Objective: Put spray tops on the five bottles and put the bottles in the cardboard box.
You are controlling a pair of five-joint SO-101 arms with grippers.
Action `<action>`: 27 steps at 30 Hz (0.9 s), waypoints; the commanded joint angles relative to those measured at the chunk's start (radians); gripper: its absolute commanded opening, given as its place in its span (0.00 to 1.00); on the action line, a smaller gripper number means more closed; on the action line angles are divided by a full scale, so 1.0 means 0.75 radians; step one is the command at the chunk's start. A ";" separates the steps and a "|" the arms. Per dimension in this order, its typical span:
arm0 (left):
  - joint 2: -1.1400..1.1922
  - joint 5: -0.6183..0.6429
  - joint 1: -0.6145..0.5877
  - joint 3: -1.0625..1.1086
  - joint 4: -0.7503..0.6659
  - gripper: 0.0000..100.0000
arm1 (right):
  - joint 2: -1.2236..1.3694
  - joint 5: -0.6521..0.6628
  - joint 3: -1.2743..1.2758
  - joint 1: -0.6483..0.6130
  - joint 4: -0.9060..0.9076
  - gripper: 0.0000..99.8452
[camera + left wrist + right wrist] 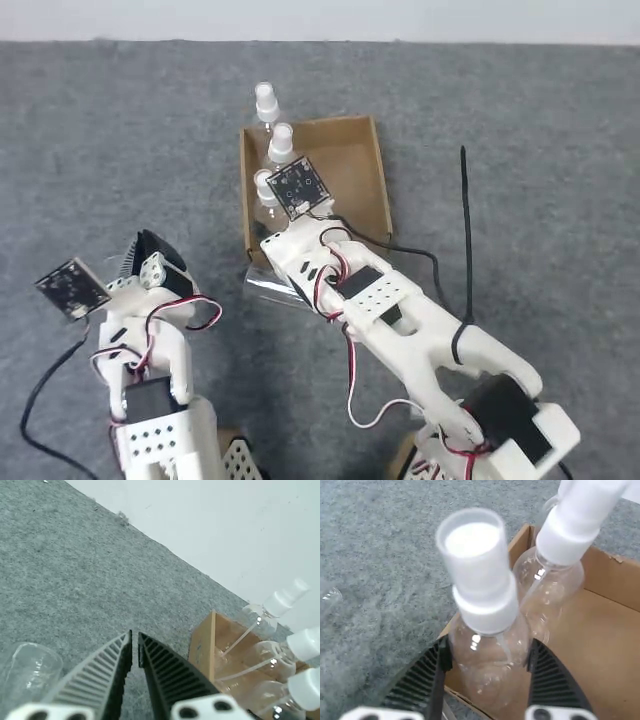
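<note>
The cardboard box (350, 165) lies open on the grey carpet. Two clear bottles with white spray tops (266, 100) (281, 140) stand at its left wall. My right gripper (487, 652) is opening around a third capped bottle (485, 630), which stands upright in the box's near left corner (266, 187). My left gripper (135, 647) sits at the lower left (148, 252), shut with nothing between its fingers, and faces the box (202, 642). A clear bottle without a top (268, 285) lies on the carpet beside the right arm; one (27, 672) shows by the left gripper's finger.
The right arm (400, 310) stretches from the lower right to the box, with a black cable (467, 240) trailing over the carpet on its right. A pale wall (225, 530) rises behind the box. Open carpet lies to the box's left and right.
</note>
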 commanded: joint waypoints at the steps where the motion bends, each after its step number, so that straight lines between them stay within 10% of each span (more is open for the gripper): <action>1: -0.016 -0.012 0.000 -0.017 0.004 0.01 | -0.009 -0.008 0.025 0.019 0.040 0.24; 27: -0.016 -0.012 0.000 -0.017 0.004 0.01 | -0.015 0.000 0.037 0.019 0.040 0.34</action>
